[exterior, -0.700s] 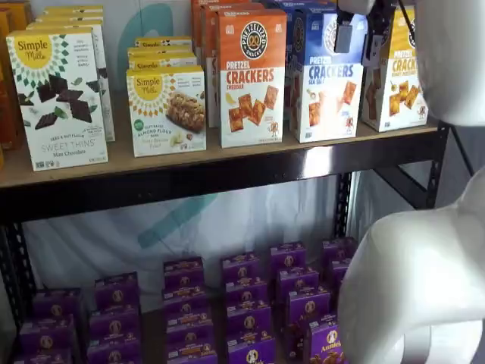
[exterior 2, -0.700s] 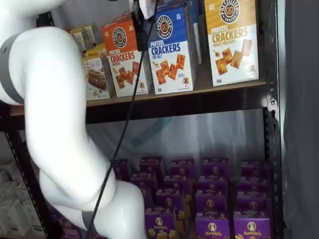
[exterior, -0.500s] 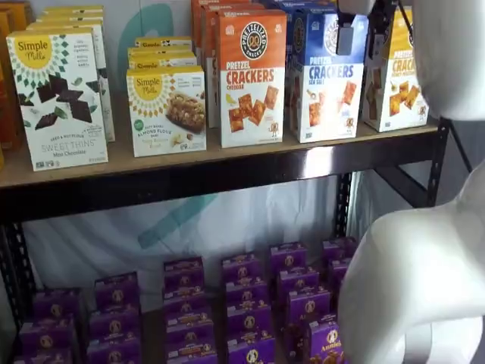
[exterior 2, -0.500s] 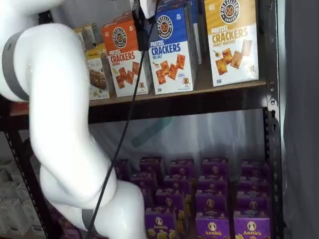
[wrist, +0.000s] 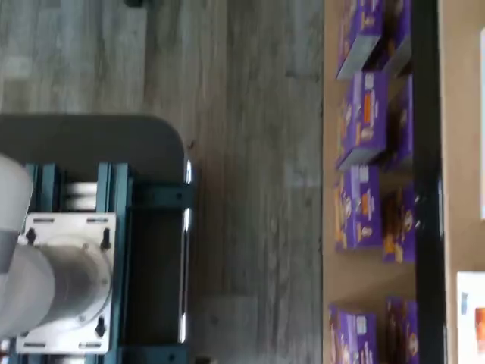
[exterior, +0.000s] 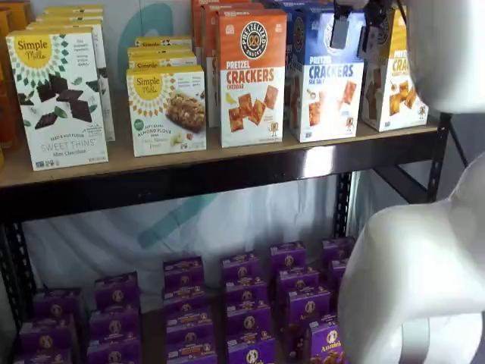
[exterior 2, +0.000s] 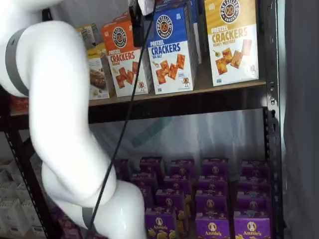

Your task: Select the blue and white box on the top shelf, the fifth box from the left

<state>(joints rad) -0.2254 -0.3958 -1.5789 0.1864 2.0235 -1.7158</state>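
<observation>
The blue and white box (exterior: pixel 327 87) stands upright on the top shelf (exterior: pixel 227 176), between an orange box and a yellow-topped box. It shows in both shelf views; in the other one it is near the middle (exterior 2: pixel 172 55), on the shelf board (exterior 2: pixel 199 99). My gripper (exterior: pixel 356 32) hangs in front of the box's blue upper part. Its two black fingers (exterior: pixel 340 32) stand apart with a gap and hold nothing. In a shelf view only one black finger (exterior 2: pixel 135 20) shows side-on at the top edge, left of the box. The wrist view shows no fingers.
An orange cheddar box (exterior: pixel 252 76) and a yellow-topped cracker box (exterior 2: pixel 231 40) flank the target. Simple Mills boxes (exterior: pixel 61 98) stand further left. Purple boxes (exterior: pixel 242 303) fill the lower shelf. My white arm (exterior 2: pixel 65 124) and a black cable (exterior 2: pixel 124 124) fill the foreground.
The gripper has risen a little in front of the blue box's top. The arm's elbow has shifted slightly. The boxes have not moved.
</observation>
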